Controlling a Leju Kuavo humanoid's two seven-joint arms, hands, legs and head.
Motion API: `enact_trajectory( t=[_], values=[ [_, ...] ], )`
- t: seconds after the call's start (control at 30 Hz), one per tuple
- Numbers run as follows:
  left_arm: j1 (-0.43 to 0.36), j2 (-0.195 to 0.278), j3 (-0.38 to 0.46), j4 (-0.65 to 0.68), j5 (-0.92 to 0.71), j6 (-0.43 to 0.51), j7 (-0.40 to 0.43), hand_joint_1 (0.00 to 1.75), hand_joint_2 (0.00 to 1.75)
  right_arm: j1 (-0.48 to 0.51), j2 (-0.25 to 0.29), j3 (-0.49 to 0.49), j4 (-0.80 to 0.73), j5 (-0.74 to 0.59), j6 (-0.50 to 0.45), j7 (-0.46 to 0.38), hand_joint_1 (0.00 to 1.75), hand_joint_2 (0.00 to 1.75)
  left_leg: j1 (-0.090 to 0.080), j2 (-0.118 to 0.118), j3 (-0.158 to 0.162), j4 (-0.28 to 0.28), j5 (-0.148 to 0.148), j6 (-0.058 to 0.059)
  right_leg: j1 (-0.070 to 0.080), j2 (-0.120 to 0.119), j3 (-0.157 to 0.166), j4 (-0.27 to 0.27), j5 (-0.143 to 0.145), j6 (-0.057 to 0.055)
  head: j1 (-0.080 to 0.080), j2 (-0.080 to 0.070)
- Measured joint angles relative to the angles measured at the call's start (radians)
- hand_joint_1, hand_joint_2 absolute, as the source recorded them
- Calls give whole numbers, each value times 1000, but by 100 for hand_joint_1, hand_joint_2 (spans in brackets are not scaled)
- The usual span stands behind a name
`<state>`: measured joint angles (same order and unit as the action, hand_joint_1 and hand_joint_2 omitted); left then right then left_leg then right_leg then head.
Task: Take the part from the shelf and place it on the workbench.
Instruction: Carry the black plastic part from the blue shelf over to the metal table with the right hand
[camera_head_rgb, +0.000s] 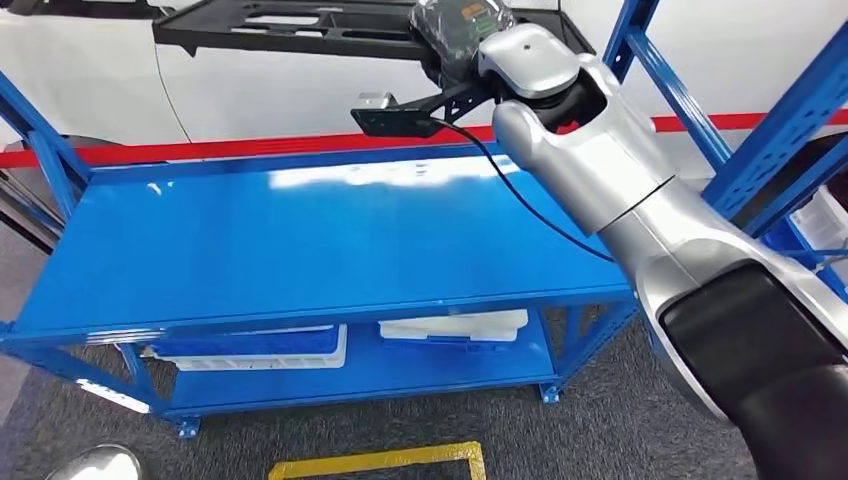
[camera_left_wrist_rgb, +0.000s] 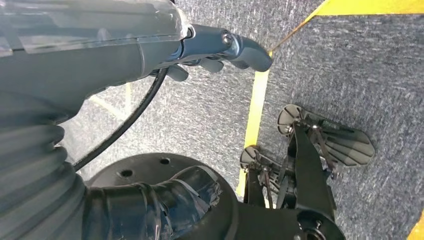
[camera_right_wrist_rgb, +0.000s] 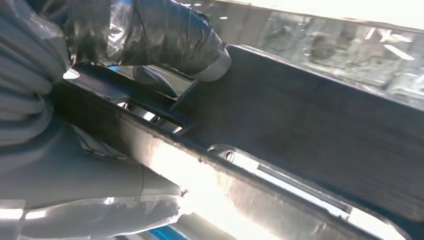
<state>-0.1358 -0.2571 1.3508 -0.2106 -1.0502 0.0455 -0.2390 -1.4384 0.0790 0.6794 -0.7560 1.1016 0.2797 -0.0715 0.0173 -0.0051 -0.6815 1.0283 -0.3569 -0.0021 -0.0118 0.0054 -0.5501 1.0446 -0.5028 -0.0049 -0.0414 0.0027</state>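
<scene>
The part (camera_head_rgb: 290, 28) is a long flat black frame with slots, at the top of the head view, above the far edge of the blue shelf board (camera_head_rgb: 300, 240). My right arm reaches up and forward to it. My right hand (camera_head_rgb: 460, 30), wrapped in clear film, grips the part's right end. In the right wrist view the taped thumb (camera_right_wrist_rgb: 170, 35) presses on one face of the part (camera_right_wrist_rgb: 300, 125) and a grey finger (camera_right_wrist_rgb: 100, 195) lies under its rim. My left hand (camera_left_wrist_rgb: 220, 50) hangs over the carpet, fingers loosely extended, holding nothing.
Blue uprights (camera_head_rgb: 770, 130) stand close to my right arm. The lower shelf level holds a white tray with a blue insert (camera_head_rgb: 255, 350) and a white piece (camera_head_rgb: 455, 326). A yellow line (camera_head_rgb: 380, 460) marks the grey carpet. A round, shiny shape (camera_head_rgb: 95, 462) sits at the lower left.
</scene>
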Motion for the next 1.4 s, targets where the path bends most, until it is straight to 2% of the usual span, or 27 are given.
enact_trajectory(
  t=[0.07, 0.1, 0.17, 0.2, 0.23, 0.27, 0.33, 0.4, 0.47, 0.53, 0.57, 0.6, 0.67, 0.7, 0.73, 0.8, 0.87, 0.93, 0.97, 1.03, 1.07, 1.13, 1.2, 1.23, 1.27, 1.33, 1.4],
  values=[
    [1, 0, 0, 0, -5, 6, -3, 0, 175, -1, 0, 0, 2, 0, 0, 0, 175, 175, 3, -1, -14, 16, -23, -12, -4, -3, -14, -7, 19, -15, 0, 0],
    [1, 1, 0, 0, -6, 8, -4, 0, 175, -1, 1, 0, 4, 0, 0, 1, 175, 175, 4, -1, -28, 50, -62, -16, -6, -5, -25, -11, 30, -23, -1, 0],
    [1, 1, 0, 0, -5, 9, -4, 0, 175, -2, 2, 1, 6, -1, 1, 1, 175, 175, 5, 1, -60, 168, -161, -23, -3, -7, -48, -10, 51, -33, -1, 0],
    [1, 1, 0, 0, -5, 9, -4, 0, 175, -2, 2, 1, 7, -2, 1, 0, 175, 175, 5, 1, -70, 228, -192, -25, -1, -7, -61, -9, 60, -35, -1, 0],
    [0, 1, 0, 0, -5, 8, -4, 0, 175, -2, 2, 1, 9, -3, 1, 0, 175, 175, 5, 1, -69, 266, -200, -25, 1, -8, -74, -7, 68, -35, -1, 0],
    [-1, 1, 0, 0, -5, 8, -3, 0, 175, -2, 2, 1, 10, -4, 1, 0, 175, 175, 5, 1, -54, 275, -189, -24, 3, -8, -88, -4, 77, -35, -1, 0],
    [-2, 1, 0, 0, -6, 5, -2, 0, 175, -2, 2, 1, 12, -5, 0, -1, 175, 175, 4, 0, 27, 189, -144, -17, 6, -8, -111, 3, 90, -33, -1, 0],
    [-4, 2, 0, 0, -7, 3, 0, 0, 175, -2, 1, 1, 11, -5, 0, -1, 175, 175, -2, 0, 120, 60, -139, -5, 9, -8, -125, 8, 103, -26, -1, 0],
    [-5, 3, 0, 0, -7, 1, 1, 0, 175, -2, 0, 1, 11, -6, 0, -1, 175, 175, -8, -2, 154, -1, -150, 4, 9, -9, -130, 6, 118, -16, 0, 0],
    [-5, 2, 0, 0, -7, 1, 3, 0, 175, -2, -2, 1, 12, -12, 2, -1, 175, 175, -7, 1, 147, -13, -133, 13, 8, -7, -134, 3, 126, -4, 0, 0],
    [-5, 2, 0, 0, -6, 1, 4, 0, 175, -3, -4, 1, 12, -16, 4, -1, 175, 175, -4, 4, 142, -19, -121, 20, 8, -5, -141, 12, 111, 2, 0, 0],
    [-6, 2, 0, 0, -6, 1, 4, 0, 175, -4, -7, 1, 13, -20, 6, -2, 175, 175, -1, 7, 133, -25, -108, 27, 9, -3, -152, 40, 78, 6, 1, 0],
    [-6, 2, 0, 0, -5, 1, 5, 0, 175, -7, -10, 1, 14, -23, 7, -4, 175, 175, 0, 10, 107, -27, -85, 35, 7, -1, -183, 148, -21, 12, 1, 0],
    [-6, 2, 0, 0, -5, 1, 5, 0, 175, -7, -12, 1, 14, -23, 7, -5, 175, 175, 0, 11, 92, -24, -76, 36, 5, -2, -195, 211, -56, 15, 1, 0],
    [-6, 2, 0, 0, -5, 1, 5, 0, 175, -6, -12, 1, 14, -23, 7, -6, 175, 175, 1, 12, 77, -19, -67, 36, 3, -2, -199, 258, -67, 17, 1, 0],
    [-6, 2, 0, 0, -5, 0, 5, 0, 175, -5, -14, 1, 14, -24, 7, -7, 175, 175, 2, 12, 45, -7, -52, 32, -3, -3, -163, 264, -29, 20, 1, 0],
    [-6, 1, 0, 0, -5, 0, 5, 0, 175, -6, -14, 1, 12, -24, 6, -7, 175, 175, 3, 11, 15, 8, -39, 24, -7, -3, -72, 155, 4, 21, 1, 0],
    [-6, 1, 0, 0, -5, 0, 5, 0, 175, -5, -11, 1, 6, -24, 5, -7, 175, 175, 2, 10, -2, 17, -26, 11, -4, 0, -5, 48, -12, 14, 0, 0],
    [-6, 1, 0, 0, -5, 0, 5, 0, 175, -5, -11, 1, 4, -23, 4, -6, 175, 175, 1, 10, -6, 16, -17, 5, 1, 2, 4, 25, -21, 9, 0, 0],
    [-5, 1, 0, 0, -4, -1, 5, 0, 175, -5, -11, 1, 2, -23, 5, -3, 175, 175, 3, 8, -13, 9, -1, -8, 2, 0, -7, 15, -6, -7, 1, 0],
    [-5, 1, 0, 0, -4, -1, 6, 0, 175, -4, -12, 2, 2, -23, 5, -1, 175, 175, 4, 8, -19, 13, -9, -13, 1, -2, -15, 12, 4, -15, 1, 0],
    [-2, 1, 0, 0, -4, -1, 6, 0, 175, -4, -11, 4, 2, -22, 6, -1, 175, 175, 6, 7, -45, 77, -88, -20, -2, -5, -37, 8, 29, -31, 0, 0],
    [-1, 1, 0, 0, -3, -2, 6, 0, 175, -5, -11, 4, 1, -22, 9, -1, 175, 175, 6, 7, -75, 205, -189, -24, 2, -5, -66, 9, 53, -39, 0, 0],
    [-2, 1, 0, 0, -3, -2, 6, 0, 175, -5, -11, 4, 1, -22, 10, -1, 175, 175, 6, 7, -81, 260, -209, -24, 4, -5, -80, 9, 64, -40, 0, 0],
    [-3, 1, 0, 0, -3, -3, 6, 0, 175, -5, -12, 5, 1, -22, 11, -1, 175, 175, 6, 7, -76, 292, -204, -24, 6, -5, -95, 10, 75, -40, 0, 0],
    [-4, 1, 0, 0, -3, -3, 6, 0, 175, -5, -13, 6, 0, -22, 14, -1, 175, 175, 3, 6, -18, 265, -152, -16, 10, -5, -124, 11, 98, -39, 0, 0],
    [-6, 2, 0, 0, -4, -4, 6, 0, 175, -6, -15, 7, -6, -22, 16, -1, 175, 175, -4, 6, 95, 134, -139, 0, 13, -5, -143, 11, 118, -35, 0, 0]
  ],
)
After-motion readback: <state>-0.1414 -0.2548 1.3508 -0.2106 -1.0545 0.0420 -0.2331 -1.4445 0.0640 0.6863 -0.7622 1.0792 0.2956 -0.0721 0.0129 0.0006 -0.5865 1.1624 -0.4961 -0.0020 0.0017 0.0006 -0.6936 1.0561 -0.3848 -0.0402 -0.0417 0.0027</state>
